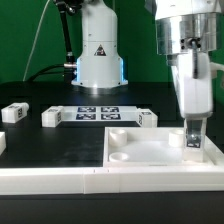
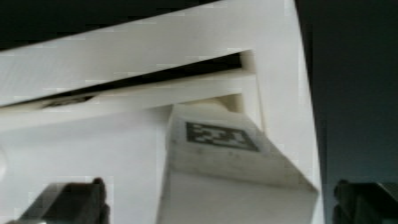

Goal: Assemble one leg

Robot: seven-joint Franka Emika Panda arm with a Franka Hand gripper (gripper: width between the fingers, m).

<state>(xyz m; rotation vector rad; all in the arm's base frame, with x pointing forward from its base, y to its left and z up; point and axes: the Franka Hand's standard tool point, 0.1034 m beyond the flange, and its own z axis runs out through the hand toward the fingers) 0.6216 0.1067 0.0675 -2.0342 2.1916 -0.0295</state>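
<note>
A white leg [image 2: 222,150] with a black-and-white square tag stands upright between my fingers, against the large white square panel [image 2: 107,90]. My gripper [image 2: 217,205] is open, with a dark finger [image 2: 71,202] on each side of the leg and a gap to it. In the exterior view my gripper [image 1: 193,138] reaches down at the panel's [image 1: 150,152] near corner on that view's right, and the fingers leave most of the leg in view. Two round sockets [image 1: 120,157] show on the panel's left side.
Three loose white legs lie on the black table behind the panel: one [image 1: 14,113] at the exterior view's left, one [image 1: 52,117] left of the marker board [image 1: 98,112], one [image 1: 148,117] right of it. The robot base [image 1: 98,55] stands at the back.
</note>
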